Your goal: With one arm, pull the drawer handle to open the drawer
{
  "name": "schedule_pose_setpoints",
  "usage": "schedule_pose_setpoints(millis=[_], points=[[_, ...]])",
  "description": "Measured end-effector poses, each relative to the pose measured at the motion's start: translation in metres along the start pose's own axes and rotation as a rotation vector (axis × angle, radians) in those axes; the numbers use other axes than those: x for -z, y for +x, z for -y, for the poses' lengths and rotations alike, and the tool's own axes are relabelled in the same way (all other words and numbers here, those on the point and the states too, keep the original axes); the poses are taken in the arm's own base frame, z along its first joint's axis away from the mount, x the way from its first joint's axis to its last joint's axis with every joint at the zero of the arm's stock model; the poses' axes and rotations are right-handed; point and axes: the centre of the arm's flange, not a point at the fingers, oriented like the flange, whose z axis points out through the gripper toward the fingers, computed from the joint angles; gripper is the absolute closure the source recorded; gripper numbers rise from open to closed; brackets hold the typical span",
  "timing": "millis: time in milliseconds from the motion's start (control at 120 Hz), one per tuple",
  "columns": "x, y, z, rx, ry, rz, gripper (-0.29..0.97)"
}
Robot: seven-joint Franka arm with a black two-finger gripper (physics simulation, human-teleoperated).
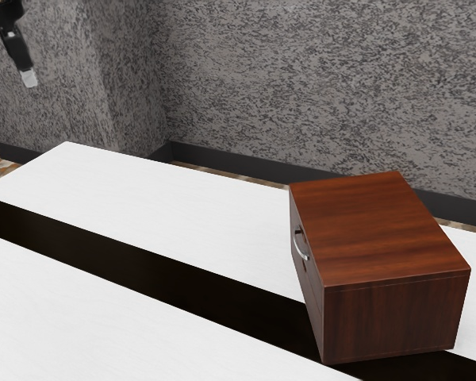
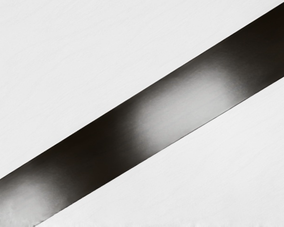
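The claw (image 1: 24,67) hangs high in the exterior view's upper left corner, above the worktop's (image 1: 143,206) end on that side and in front of the speckled grey wall (image 1: 301,71); from here I cannot tell whether it is open or closed, and it holds nothing that can be seen. Under the hand, the wrist view looks down on white worktop (image 2: 61,56) crossed by a glossy dark band (image 2: 146,123), so the claw seems to hover over that band (image 1: 143,270). The task's thing is well apart from it. A reddish-brown wooden box (image 1: 381,262) stands at the worktop's opposite end, toward the exterior view's right, with its near end over the dark band. The drawer front (image 1: 305,262) faces back along the worktop toward the arm and looks flush with the box, so the drawer appears shut. On that face, near its top, sits a small curved metal handle (image 1: 301,244). The step in hand is likely the approach. It would go best if the claw comes down to handle height while travelling along the worktop and meets the front square on. It should then hook or close around the bar and pull straight back, so the drawer slides without dragging the box.
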Motion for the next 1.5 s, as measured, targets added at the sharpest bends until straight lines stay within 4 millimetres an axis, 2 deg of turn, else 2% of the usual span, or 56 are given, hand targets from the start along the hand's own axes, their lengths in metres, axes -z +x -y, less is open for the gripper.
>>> schedule_pose_setpoints(millis=[33,117,167,242,325,500,567,692,742,850,992,1258,1358,1500], points=[[-0.002,0.015,-0.009,-0.036,-0.002,0.0,0.0],[-0.006,0.067,-0.053,-0.168,-0.011,-0.003,0.0],[-0.014,0.084,-0.064,-0.208,-0.019,0.005,0.0],[-0.021,0.085,-0.062,-0.214,-0.027,0.014,0.0],[-0.029,0.077,-0.07,-0.233,-0.046,0.024,0.0],[-0.108,0.057,-0.103,-0.372,-0.09,0.027,0.0],[-0.131,0.052,-0.114,-0.448,-0.072,-0.001,0.0],[-0.164,0.049,-0.122,-0.575,-0.044,-0.036,0.0],[-0.167,0.05,-0.126,-0.621,-0.028,-0.054,0.0],[-0.187,0.052,-0.135,-0.728,-0.031,-0.059,0.0],[-0.201,0.077,-0.154,-0.959,-0.028,-0.122,0.0],[-0.251,0.114,-0.164,-1.251,-0.063,-0.449,0.0],[-0.271,0.134,-0.179,-1.401,-0.062,-0.499,0.04],[-0.284,0.164,-0.204,-1.584,-0.034,-0.601,0.12]])
